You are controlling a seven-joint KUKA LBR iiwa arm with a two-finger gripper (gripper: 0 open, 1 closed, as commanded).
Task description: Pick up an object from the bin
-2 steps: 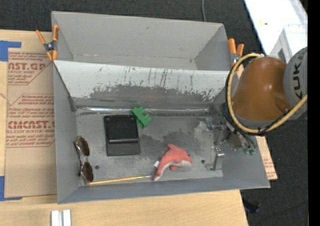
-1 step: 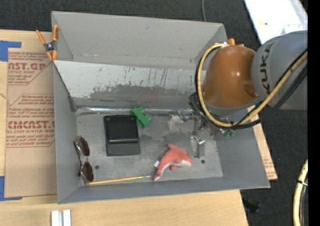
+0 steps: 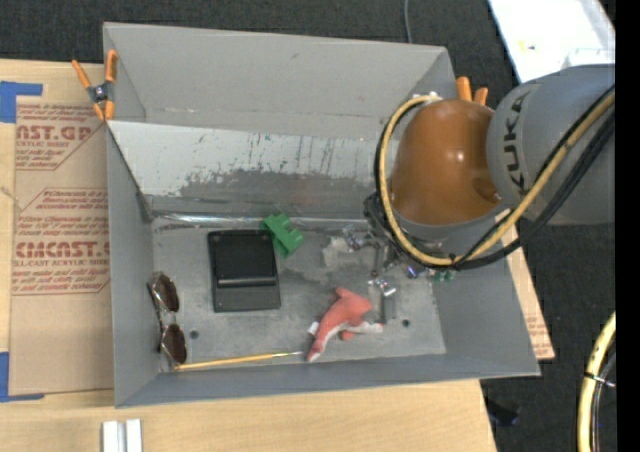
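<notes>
Hovering at the right of the bin (image 3: 250, 70), my gripper (image 3: 384, 288), open or closed I cannot tell, is hanging just beside a pink toy (image 3: 340, 322), with a green block (image 3: 284, 235), black box (image 3: 243, 269) and sunglasses (image 3: 166, 318) lying farther left.

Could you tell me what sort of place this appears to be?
Probably a robotics lab's bin-picking station: a KUKA arm reaches into a grey metal bin of loose things, such as sunglasses and a black box, with cables nearby.
</notes>
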